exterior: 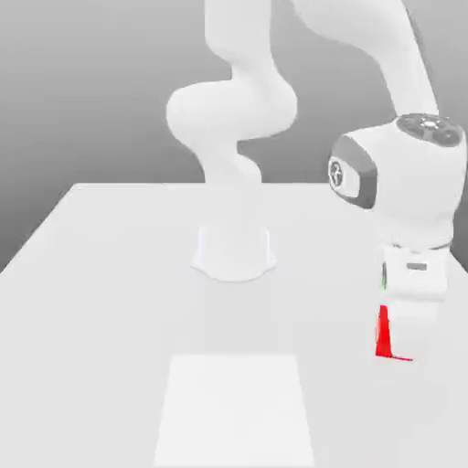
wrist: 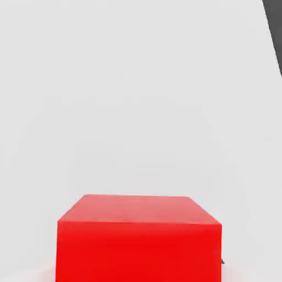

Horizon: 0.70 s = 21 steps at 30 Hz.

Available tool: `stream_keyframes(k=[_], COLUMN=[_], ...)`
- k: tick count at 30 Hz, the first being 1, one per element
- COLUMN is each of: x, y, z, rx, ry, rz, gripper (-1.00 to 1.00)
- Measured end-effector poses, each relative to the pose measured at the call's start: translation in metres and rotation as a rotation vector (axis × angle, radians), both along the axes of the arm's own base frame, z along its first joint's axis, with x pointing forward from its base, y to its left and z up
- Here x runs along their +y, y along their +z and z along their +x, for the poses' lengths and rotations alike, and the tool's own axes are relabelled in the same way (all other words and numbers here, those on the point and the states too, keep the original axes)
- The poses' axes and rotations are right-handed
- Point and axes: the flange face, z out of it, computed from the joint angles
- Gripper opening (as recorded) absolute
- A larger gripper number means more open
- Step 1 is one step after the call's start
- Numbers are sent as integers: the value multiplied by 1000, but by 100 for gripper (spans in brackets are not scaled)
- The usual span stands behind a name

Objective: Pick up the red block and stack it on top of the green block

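Here, a white arm [exterior: 247, 110] bends over a pale table [exterior: 110, 302], at the exterior view's right.
Its gripper [exterior: 402, 352] is clamped on the red block [wrist: 137, 237] (partly hidden by the hand), low near the table.

My arm [exterior: 239, 87] is plain glossy white, dark grey ring at the wrist joint [exterior: 352, 174], grey cap on top. My hand [exterior: 416, 292] is white too, with a small grey mark on it. Red block [wrist: 137, 237] — bright flat red, no pattern, top face a shade lighter than the front. Table [exterior: 110, 302] pale grey-white, a lighter white rectangle patch [exterior: 236, 411] on it. Backdrop fades grey — lighter up top
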Motion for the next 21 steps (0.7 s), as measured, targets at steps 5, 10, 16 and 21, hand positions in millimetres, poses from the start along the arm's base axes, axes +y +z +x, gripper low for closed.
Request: stream_keyframes(k=[5, 10, 16, 21], x=[47, 60, 60, 59], y=[11, 17, -19, -45], z=[-99, -195, -227, -228], rx=[-9, -46, -72, -70], ry=[258, 509, 603, 601], rz=[0, -23, -39, -38], gripper=[-100, -100, -100, 100])
